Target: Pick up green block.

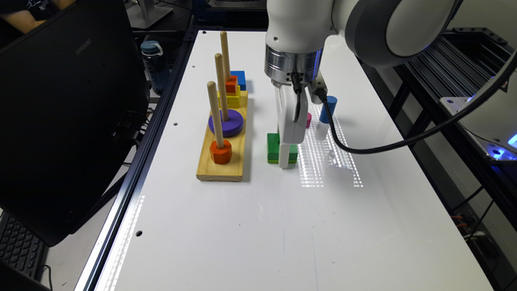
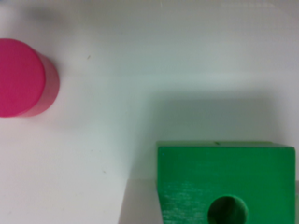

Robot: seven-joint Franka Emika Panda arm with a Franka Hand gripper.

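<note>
One green block [image 2: 224, 182]: flat square, dark top w/ round centre hole, lighter green lower edge, on white bench [image 1: 242, 226]. Jaws' state: partly open.

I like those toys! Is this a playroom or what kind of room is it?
More likely a robot lab than a playroom. A robot arm works over a white table framed by metal rails, with a monitor beside it. The peg toy and green block seem to be test props.
</note>
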